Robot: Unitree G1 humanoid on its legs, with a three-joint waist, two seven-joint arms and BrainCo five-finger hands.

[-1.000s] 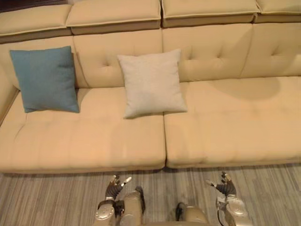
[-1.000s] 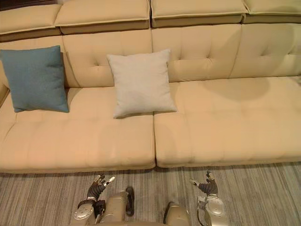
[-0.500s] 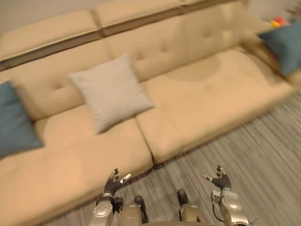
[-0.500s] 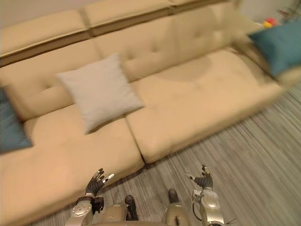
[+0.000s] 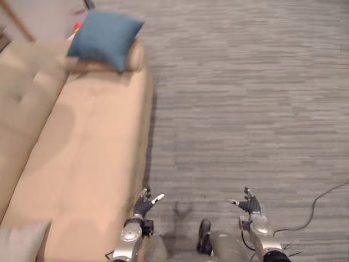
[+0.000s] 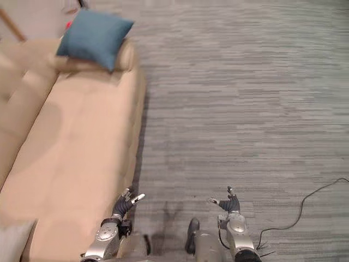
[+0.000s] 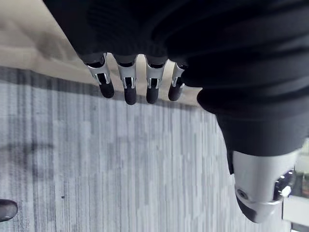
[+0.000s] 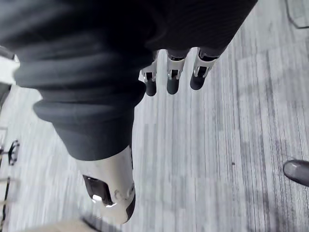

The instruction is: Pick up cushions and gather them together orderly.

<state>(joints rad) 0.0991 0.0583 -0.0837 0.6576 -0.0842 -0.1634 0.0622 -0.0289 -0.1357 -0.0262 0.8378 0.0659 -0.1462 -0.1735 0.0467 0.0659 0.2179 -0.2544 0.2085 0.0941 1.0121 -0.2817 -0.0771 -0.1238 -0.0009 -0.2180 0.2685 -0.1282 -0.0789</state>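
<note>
We see a long tan upholstered sofa [image 5: 82, 158] running along the left side, with grey striped carpet [image 5: 245, 109] on the floor beside it. A square blue fabric cushion [image 5: 103, 36] rests at the sofa's far end, lying tilted over the rolled armrest [image 5: 136, 57]. At the sofa's near end, a corner of a pale grey fabric cushion [image 5: 19, 240] lies on the seat, well apart from the blue one. Our left robot hand [image 5: 143, 206] hovers by the sofa's front edge, fingers [image 7: 126, 89] spread and released, grasping nothing. Our right robot hand [image 5: 251, 206] hangs over the carpet, likewise released and empty.
</note>
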